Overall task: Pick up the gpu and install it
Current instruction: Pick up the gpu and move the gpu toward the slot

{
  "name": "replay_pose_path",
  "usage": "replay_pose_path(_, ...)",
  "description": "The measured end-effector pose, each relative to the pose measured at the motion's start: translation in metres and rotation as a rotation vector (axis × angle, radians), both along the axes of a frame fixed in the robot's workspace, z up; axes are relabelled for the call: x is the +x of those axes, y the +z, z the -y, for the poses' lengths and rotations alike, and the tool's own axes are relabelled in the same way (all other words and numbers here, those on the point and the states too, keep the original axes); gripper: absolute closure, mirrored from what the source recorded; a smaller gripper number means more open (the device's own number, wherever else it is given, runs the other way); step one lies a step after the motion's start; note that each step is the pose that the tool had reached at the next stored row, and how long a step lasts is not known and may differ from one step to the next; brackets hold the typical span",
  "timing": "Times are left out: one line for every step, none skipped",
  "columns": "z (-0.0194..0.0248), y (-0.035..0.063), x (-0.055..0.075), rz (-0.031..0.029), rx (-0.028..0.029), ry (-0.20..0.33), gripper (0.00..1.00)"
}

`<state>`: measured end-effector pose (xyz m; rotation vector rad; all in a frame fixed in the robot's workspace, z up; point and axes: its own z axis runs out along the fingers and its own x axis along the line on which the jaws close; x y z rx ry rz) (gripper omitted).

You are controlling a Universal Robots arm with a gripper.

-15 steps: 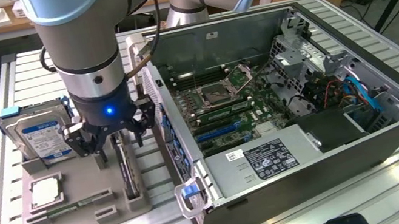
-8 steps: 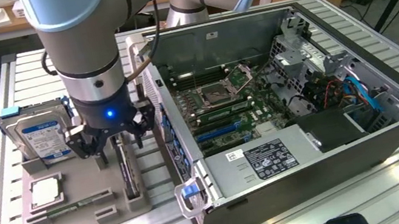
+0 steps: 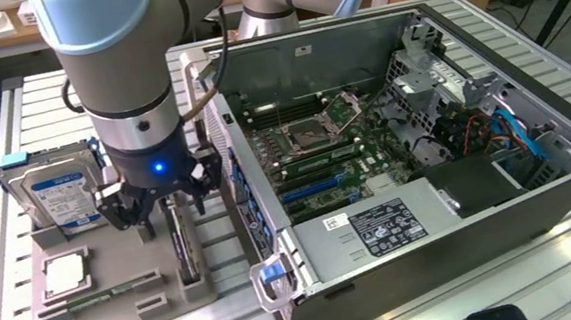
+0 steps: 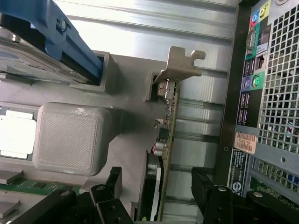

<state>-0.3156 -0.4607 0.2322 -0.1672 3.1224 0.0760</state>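
End effector (image 3: pixel 167 205) wide open, straddling gpu (image 3: pixel 182 250) on edge in grey holder (image 3: pixel 125 250), beside PC case (image 3: pixel 457 263).

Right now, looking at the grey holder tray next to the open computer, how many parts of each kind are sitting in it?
Hard drive: 1
Processor chip: 1
Memory stick: 1
Graphics card: 1
Total: 4
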Motion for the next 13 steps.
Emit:
replay_pose_path(0.0, -0.0009, 0.0, 0.0, 0.0, 0.0, 0.29)
replay_pose_path(0.0, -0.0018, 0.0, 0.0, 0.0001, 0.0, 0.29)
replay_pose_path(0.0, -0.0027, 0.0, 0.0, 0.0, 0.0, 0.29)
replay_pose_path(-0.0001, -0.0038, 0.0, 0.0, 0.0, 0.0, 0.29)
replay_pose_path(-0.0001, -0.0049, 0.0, 0.0001, 0.0001, 0.0, 0.29)
replay_pose_path(-0.0001, -0.0061, 0.0, 0.0001, 0.0001, 0.0, 0.29)
replay_pose_path(-0.0001, -0.0071, 0.0, 0.0001, 0.0001, 0.0, 0.29)
replay_pose_path(-0.0001, -0.008, 0.0, 0.0, 0.0, 0.0, 0.29)
replay_pose_path(-0.0001, -0.0088, 0.0, 0.0001, 0.0001, 0.0, 0.29)
replay_pose_path(-0.0001, -0.0095, 0.0, 0.0001, 0.0001, 0.0, 0.29)
replay_pose_path(-0.0002, -0.0102, 0.0, 0.0001, 0.0001, 0.0, 0.29)
replay_pose_path(-0.0002, -0.0106, -0.0001, -0.0001, 0.0, 0.0, 0.29)
replay_pose_path(-0.0002, -0.0106, -0.0001, -0.0002, -0.0001, 0.0, 0.29)
